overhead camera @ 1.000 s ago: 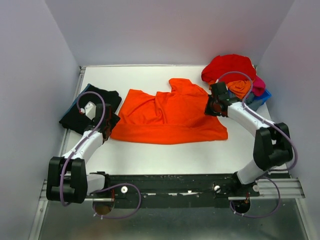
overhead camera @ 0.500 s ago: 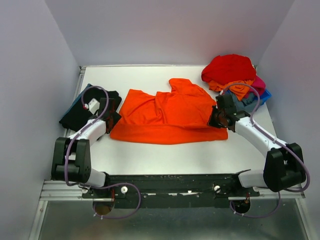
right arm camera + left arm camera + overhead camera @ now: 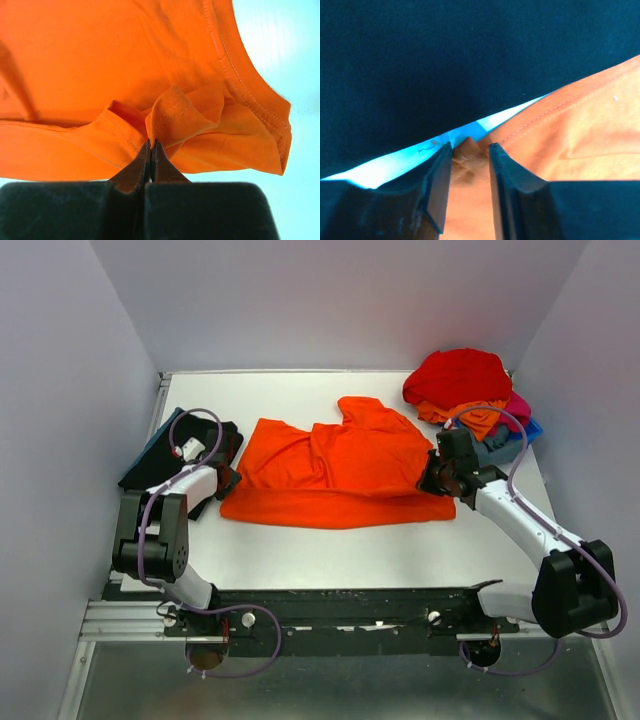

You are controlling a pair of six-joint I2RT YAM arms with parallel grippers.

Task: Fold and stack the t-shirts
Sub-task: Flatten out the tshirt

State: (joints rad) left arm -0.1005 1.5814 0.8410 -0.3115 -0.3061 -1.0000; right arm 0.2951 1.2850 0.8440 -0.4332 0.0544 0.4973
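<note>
white surface (image 3: 330, 550) wide in view, and the bright orange cloth t-shirt (image 3: 340, 465) lies spread across its middle, rumpled. far right corner, a heap of red, orange, magenta and grey-blue cloth tees (image 3: 458, 375). on the left, the folded black cloth t-shirt (image 3: 150, 468), just beside the orange hem. right gripper (image 3: 151, 142) is pressed together on a fold at the orange shirt's right edge. left gripper (image 3: 470, 147): jaws apart, the orange shirt's left corner in the gap.

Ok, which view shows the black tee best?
Top external: most of the black tee shows, lying at the table's left side. Left wrist shows only a close dark patch of it; right wrist shows none, just the orange tee.
</note>
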